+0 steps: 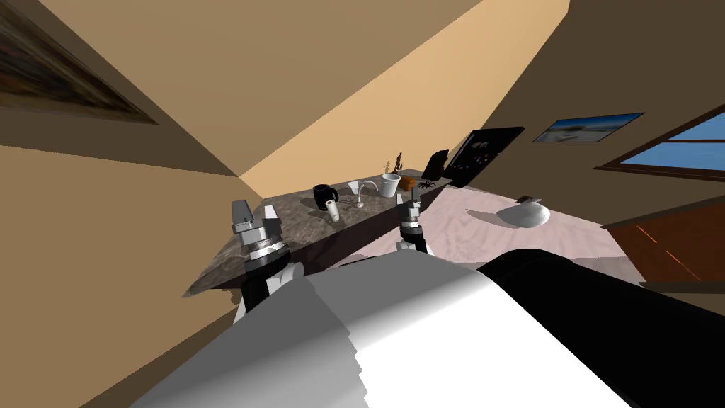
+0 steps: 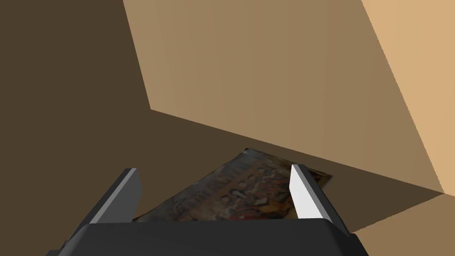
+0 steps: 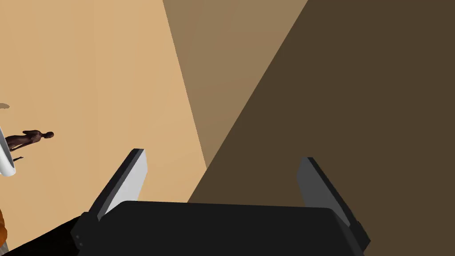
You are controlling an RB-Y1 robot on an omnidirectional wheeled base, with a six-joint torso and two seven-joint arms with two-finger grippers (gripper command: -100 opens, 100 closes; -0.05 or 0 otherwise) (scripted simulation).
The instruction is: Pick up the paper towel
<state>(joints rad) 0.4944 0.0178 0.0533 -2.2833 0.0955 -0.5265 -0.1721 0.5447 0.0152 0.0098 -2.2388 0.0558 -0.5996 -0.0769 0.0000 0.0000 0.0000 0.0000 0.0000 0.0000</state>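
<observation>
The towel (image 1: 330,210) stands on the counter (image 1: 297,237) beside a mug (image 1: 323,194), between and just beyond both grippers. The left gripper (image 2: 214,167) and right gripper (image 3: 222,154) are spread and empty. I judge this the approach: next, one gripper must tilt down and straddle the towel.

Here's the black mug (image 1: 324,195) on the marbled countertop (image 1: 297,237). On its near side the stone is bare, a wide open lane. Right beside the mug stands the paper towel roll (image 1: 330,210), tight quarters there. Beyond the mug it's crowded: a curved white spout (image 1: 363,191), a white cup (image 1: 390,185) and a brown block (image 1: 408,183). The tan wall (image 1: 177,234) closes off the side behind the mug.
</observation>
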